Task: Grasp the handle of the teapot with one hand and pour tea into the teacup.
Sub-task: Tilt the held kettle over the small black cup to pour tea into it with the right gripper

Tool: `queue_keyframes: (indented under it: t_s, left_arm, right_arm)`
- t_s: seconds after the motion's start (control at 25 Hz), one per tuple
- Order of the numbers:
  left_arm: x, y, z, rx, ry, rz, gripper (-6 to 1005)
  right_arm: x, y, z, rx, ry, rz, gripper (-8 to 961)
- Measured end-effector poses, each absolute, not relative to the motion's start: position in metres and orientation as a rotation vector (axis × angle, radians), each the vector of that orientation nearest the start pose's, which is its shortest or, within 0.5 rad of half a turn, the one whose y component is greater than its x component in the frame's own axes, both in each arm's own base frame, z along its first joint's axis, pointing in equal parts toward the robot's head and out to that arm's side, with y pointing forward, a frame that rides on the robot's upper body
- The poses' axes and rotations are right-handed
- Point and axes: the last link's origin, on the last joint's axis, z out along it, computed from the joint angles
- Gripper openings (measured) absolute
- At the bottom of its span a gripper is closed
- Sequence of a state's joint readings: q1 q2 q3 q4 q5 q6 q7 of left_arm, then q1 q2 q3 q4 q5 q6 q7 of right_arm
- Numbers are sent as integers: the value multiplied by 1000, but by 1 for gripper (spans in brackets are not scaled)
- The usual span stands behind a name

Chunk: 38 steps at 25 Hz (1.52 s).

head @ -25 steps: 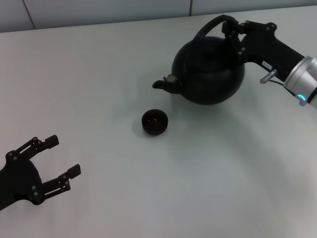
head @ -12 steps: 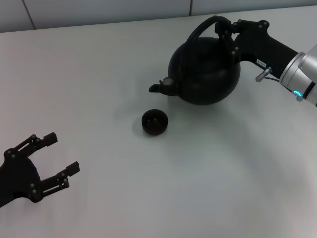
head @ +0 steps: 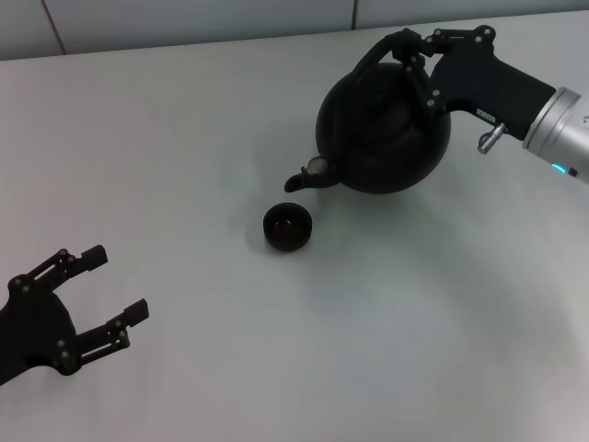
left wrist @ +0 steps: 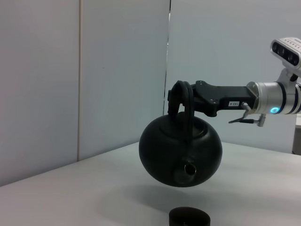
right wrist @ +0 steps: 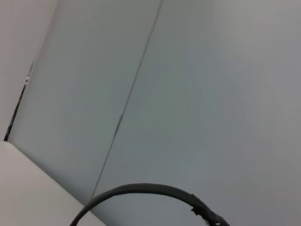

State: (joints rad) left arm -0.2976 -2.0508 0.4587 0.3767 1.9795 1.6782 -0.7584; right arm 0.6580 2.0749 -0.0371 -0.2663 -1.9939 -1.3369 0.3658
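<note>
Head view: right end effector (head: 416, 51) clamped on the handle (head: 391, 48), arm reaching from the right.
Writing: small white label on the right arm, unreadable.
Teapot (head: 384, 129): round, squat, matte black; lifted off the surface (head: 184, 138), tilted, spout down toward the teacup (head: 287, 226).
Teacup: small, black, handleless, just below the spout.
Left end effector (head: 87, 304): fingers apart, low at near left.

Robot lab or test cell, not home. Bare matte white table (head: 184, 138), plain pale panelled wall (left wrist: 117, 70) with vertical seams at far edge. Second camera unit (left wrist: 287, 51) on mount, far right.
</note>
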Motion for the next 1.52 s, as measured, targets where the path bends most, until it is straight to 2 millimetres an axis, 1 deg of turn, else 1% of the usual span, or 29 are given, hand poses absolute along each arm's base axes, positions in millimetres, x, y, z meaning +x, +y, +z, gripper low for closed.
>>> queue_keyframes:
  t_s: [0.4, 0.6, 1.2, 1.52]
  left_arm:
    - [-333, 235, -8, -2498, -388, -829, 863]
    - [-332, 236, -8, -2499, -387, -829, 864]
    - [-332, 238, -9, -2499, -385, -826, 864]
    - [-332, 238, -9, -2490, -388, -828, 863]
  right_arm:
    - [267, 378, 0, -2113, -184, 558, 77]
    - [264, 379, 0, -2134, -239, 540, 77]
    - [254, 388, 7, -2173, -362, 490, 76]
    - [252, 389, 8, -2189, -421, 460, 76]
